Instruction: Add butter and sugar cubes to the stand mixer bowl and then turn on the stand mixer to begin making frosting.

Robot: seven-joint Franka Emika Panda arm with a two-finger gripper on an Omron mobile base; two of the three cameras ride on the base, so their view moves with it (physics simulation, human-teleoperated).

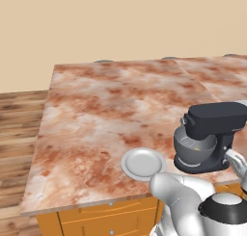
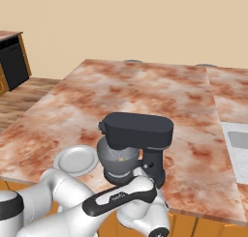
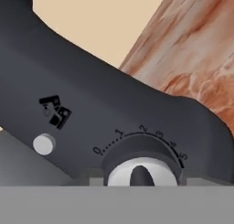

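With the tool pressed close against the stand mixer (image 2: 138, 144) column, its speed dial (image 3: 141, 170) sits dead ahead at 6 o'clock in the hand view, pointer near 2; tool opening cannot be determined.
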